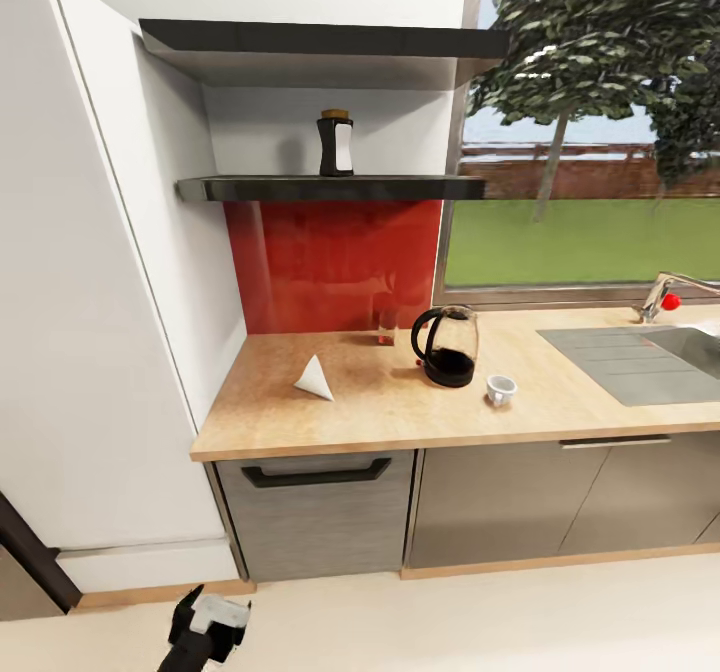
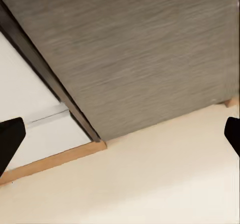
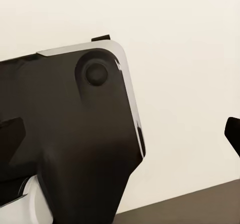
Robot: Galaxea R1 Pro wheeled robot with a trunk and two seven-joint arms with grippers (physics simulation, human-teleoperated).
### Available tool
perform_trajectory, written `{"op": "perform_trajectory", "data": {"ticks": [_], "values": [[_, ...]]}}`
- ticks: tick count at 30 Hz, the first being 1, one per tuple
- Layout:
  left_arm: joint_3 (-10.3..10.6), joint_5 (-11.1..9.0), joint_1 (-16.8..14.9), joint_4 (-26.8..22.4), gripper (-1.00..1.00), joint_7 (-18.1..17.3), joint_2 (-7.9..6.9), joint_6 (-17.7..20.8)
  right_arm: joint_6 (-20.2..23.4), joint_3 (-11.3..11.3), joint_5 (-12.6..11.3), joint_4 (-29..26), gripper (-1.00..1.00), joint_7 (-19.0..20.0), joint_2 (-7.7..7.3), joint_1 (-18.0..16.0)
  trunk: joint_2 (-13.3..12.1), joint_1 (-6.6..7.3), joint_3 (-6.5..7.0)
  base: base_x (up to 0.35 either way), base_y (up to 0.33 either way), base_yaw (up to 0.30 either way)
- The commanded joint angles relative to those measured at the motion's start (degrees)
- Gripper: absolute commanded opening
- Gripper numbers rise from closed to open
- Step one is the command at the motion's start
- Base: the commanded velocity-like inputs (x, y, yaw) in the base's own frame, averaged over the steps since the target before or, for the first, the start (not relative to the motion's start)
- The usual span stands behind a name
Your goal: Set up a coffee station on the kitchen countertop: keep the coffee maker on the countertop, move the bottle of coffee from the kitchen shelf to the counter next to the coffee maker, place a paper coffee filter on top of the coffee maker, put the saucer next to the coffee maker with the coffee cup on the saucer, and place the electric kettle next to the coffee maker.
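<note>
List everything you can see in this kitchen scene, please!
bottle: one, dark with yellow cap, on the black shelf
paper filter: one, white, on the countertop
kettle: one, glass and black, mid-counter
cup: one, white, right of kettle
small glass: one, clear, by the red wall panel
sink: one, steel, far right
tap: one, silver
cabinets: grey, below
left claw: open, near floor
right claw: open

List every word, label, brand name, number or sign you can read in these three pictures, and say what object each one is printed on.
No readable text in any view.
bottle of coffee on the kitchen shelf: a pale label panel, too blurred to read.
electric kettle: no marking legible.
coffee cup and paper coffee filter: plain white, no print.
</note>
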State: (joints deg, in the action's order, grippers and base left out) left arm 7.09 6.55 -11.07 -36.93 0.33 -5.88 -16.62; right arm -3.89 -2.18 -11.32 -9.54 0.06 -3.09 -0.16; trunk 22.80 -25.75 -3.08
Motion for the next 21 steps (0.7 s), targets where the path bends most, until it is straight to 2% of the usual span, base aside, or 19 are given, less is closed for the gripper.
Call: {"op": "perform_trajectory", "data": {"ticks": [1,5,10,15,21], "values": [[0.69,0.4,-0.09,-1.7,1.0,-0.73,0.22,-0.07,-0.14,-0.2,-0.25,-0.07,1.0,0.02,0.03,-0.02,0.12,-0.03,-0.12,-0.002,0.0,0.0],[1.56,0.22,-0.16,-8.23,1.0,-4.0,1.03,0.26,-0.17,-0.22,-0.3,-0.79,1.0,0.03,0.09,-0.02,0.12,-0.03,-0.12,0.0,0.0,0.0],[1.75,-0.01,-0.22,-15.22,1.0,-6.53,1.34,0.48,-0.18,-0.26,-0.3,-1.27,1.0,0.03,0.1,-0.02,0.12,-0.03,-0.12,0.0,0.0,0.0],[1.81,-0.67,-0.32,-20.4,1.0,-7.07,1.62,0.64,-0.23,-0.28,-0.29,-1.35,1.0,0.03,0.1,-0.02,0.12,-0.03,-0.12,0.0,0.0,0.0],[1.87,-1.21,-1.87,-24.57,1.0,-7.29,3.73,2.54,-0.24,-0.29,-0.29,-1.36,1.0,0.03,0.1,-0.02,0.12,-0.03,-0.12,0.0,0.0,0.0]]}}
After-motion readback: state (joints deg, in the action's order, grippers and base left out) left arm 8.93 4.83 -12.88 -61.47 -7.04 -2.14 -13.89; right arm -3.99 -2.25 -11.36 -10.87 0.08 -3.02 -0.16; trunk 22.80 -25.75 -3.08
